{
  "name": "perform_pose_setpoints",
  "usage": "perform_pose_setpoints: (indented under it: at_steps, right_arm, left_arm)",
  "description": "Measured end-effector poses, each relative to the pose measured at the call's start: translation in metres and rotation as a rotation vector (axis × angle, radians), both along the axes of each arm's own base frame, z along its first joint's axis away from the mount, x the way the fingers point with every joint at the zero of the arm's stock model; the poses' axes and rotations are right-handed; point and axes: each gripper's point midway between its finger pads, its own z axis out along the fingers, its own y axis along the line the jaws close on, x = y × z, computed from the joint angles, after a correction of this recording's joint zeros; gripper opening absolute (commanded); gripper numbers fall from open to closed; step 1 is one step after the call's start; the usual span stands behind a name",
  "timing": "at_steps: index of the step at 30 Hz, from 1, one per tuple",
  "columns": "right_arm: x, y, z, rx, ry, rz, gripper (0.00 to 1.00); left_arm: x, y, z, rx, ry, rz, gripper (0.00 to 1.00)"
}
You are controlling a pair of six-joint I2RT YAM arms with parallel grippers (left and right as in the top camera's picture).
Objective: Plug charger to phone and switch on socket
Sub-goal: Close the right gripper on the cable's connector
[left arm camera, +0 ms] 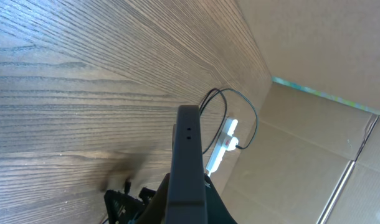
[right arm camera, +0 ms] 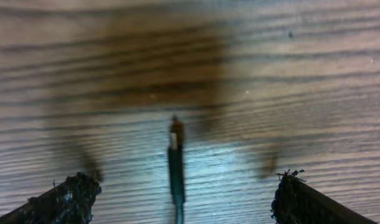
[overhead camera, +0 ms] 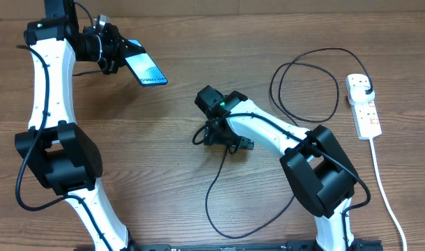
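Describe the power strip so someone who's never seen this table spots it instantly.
On the wooden table, look to the right edge. A white power strip lies with a white plug in its far end. Red-marked switches and a white cord set it apart from the thin black cable looped beside it.

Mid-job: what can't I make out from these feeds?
Right wrist: connector tip of the charger blurred, orientation unreadable; fingers cut by the bottom edge.
Overhead: that tip hidden under the right end effector; switches on the socket too small to read.
Left wrist: the phone edge-on, screen unseen; hold of the left end effector on it cut off at the bottom edge.
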Motion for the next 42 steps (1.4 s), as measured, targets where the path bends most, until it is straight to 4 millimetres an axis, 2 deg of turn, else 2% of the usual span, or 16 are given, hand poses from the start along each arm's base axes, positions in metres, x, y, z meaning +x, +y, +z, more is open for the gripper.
perform_pose_setpoints:
  at_steps: [18, 22, 23, 28, 31, 34, 37, 42]
  right_arm:
    - [0.0010, 0.0017, -0.0074, 0.020, -0.018, -0.001, 0.84]
    - [0.0019, 0.0033, -0.0075, 0.027, -0.022, -0.002, 0.74]
    - [0.0023, 0.0039, -0.0075, 0.030, -0.023, -0.004, 0.68]
    - [0.0017, 0.0041, -0.0077, 0.032, -0.021, -0.008, 0.52]
    - [0.0015, 0.0042, -0.0077, 0.033, -0.019, -0.010, 0.36]
    - [0.0006, 0.0036, -0.0078, 0.031, -0.015, -0.007, 0.24]
    - [-0.0003, 0.0032, -0.0078, 0.029, -0.012, -0.008, 0.16]
    - [-0.0013, 0.0025, -0.0079, 0.026, -0.007, -0.006, 0.09]
  left_arm:
    - [0.0000, 0.0000, 0.0000, 0.000, 0.000, 0.000, 0.04]
    - [0.0000, 0.0000, 0.0000, 0.000, 0.000, 0.000, 0.05]
    - [0.0000, 0.0000, 0.0000, 0.000, 0.000, 0.000, 0.04]
    - [0.0000, 0.0000, 0.0000, 0.000, 0.000, 0.000, 0.05]
    - [-0.0001, 0.0000, 0.0000, 0.000, 0.001, 0.000, 0.05]
    - [-0.0001, 0.0000, 0.0000, 0.000, 0.000, 0.000, 0.04]
    - [0.0000, 0.0000, 0.0000, 0.000, 0.000, 0.000, 0.05]
    - [-0.0001, 0.0000, 0.0000, 0.000, 0.001, 0.000, 0.05]
